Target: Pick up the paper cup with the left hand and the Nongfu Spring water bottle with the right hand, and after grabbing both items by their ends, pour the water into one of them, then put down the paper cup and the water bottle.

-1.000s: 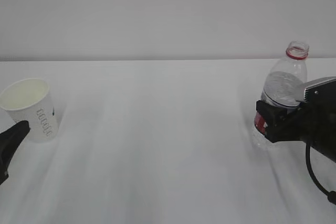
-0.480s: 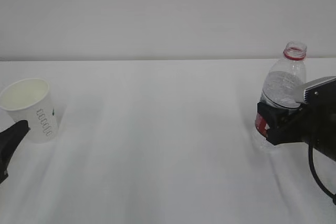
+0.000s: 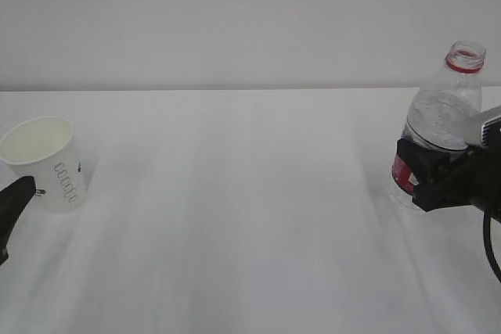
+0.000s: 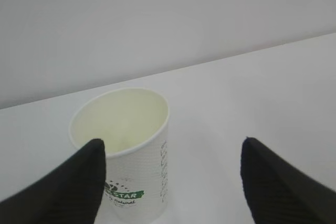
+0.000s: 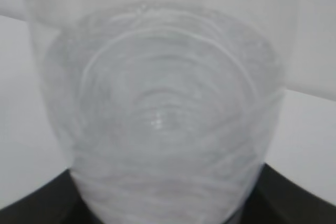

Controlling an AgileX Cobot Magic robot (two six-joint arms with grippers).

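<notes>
Right pincer [image 3: 415, 181] is clamping your Nongfu Spring water bottle [image 3: 438, 134] at its label | left pincer [image 4: 170, 179] is gaping beside the paper cup [image 4: 128, 145], which is sitting on the bench [image 3: 235, 217] | grabbing step running | you're needing to straddle the cup, then clench.

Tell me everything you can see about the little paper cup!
The paper cup is white with a creamy inside, a rolled rim and green-grey print on its side. It stands upright and looks empty, near the left edge of the white table. The left tool sits open beside it, not squeezing yet.
</notes>
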